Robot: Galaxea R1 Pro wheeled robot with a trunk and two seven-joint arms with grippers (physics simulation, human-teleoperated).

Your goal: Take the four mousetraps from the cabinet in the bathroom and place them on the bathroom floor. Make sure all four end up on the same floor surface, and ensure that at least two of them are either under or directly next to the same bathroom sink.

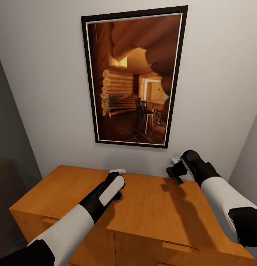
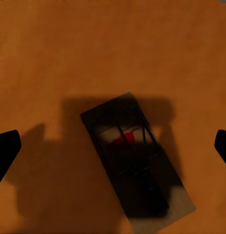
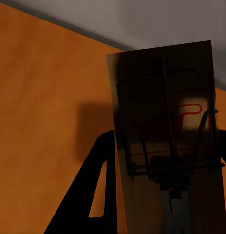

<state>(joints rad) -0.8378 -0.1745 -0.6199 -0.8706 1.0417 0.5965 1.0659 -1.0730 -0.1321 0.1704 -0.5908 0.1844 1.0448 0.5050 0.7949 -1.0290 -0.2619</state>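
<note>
The cabinet (image 1: pixel 154 214) is an orange-brown wooden unit seen from above, against a white wall. One mousetrap (image 2: pixel 135 156), a small board with dark wire and a red mark, lies flat on the cabinet top (image 2: pixel 113 44). My left gripper (image 1: pixel 119 195) hovers straight over it, open, with its fingers (image 2: pixel 6 151) wide apart on either side and not touching it. My right gripper (image 1: pixel 175 175) is raised above the back right of the cabinet top, shut on a second mousetrap (image 3: pixel 166 131), which stands tilted up between its fingers (image 3: pixel 93 200).
A large black-framed picture (image 1: pixel 134 77) hangs on the wall above the cabinet. Two small white pieces near the cabinet's back edge are parts of my grippers. Grey walls close in on both sides, and a dark shape (image 1: pixel 6 192) stands at the left.
</note>
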